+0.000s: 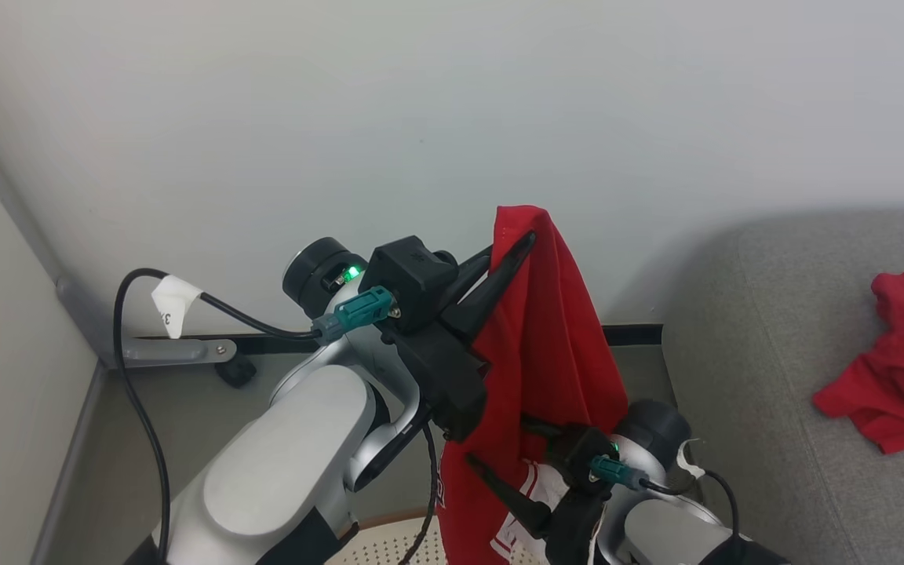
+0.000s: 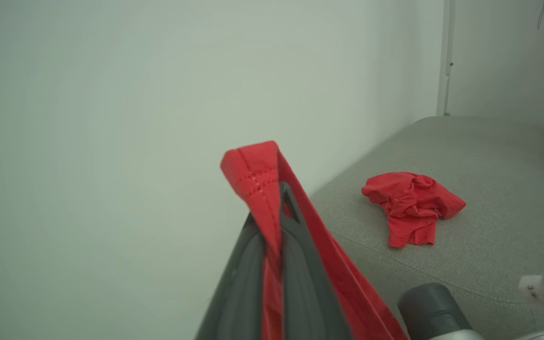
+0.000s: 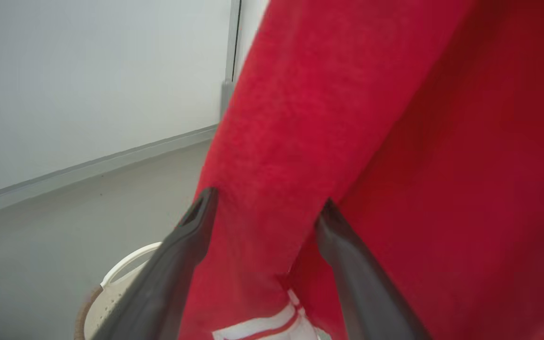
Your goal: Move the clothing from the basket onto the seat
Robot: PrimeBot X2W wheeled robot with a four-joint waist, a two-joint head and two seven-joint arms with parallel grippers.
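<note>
Clothing split between two places. Seat, grey, at my right, carries one crumpled red piece. The other red garment, white striped panel low down, hangs from my raised left jaws, clenched on its top fold, over the basket on the floor. My right jaws released, spread wide, fingers astride the hanging cloth lower down; contact with it I cannot tell.

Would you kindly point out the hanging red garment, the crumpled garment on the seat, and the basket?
hanging red garment [image 1: 554,345]: head view, its draped middle.
crumpled garment [image 2: 409,208]: left wrist view, its bunched centre.
basket [image 3: 104,304]: right wrist view, its cream wall.
</note>
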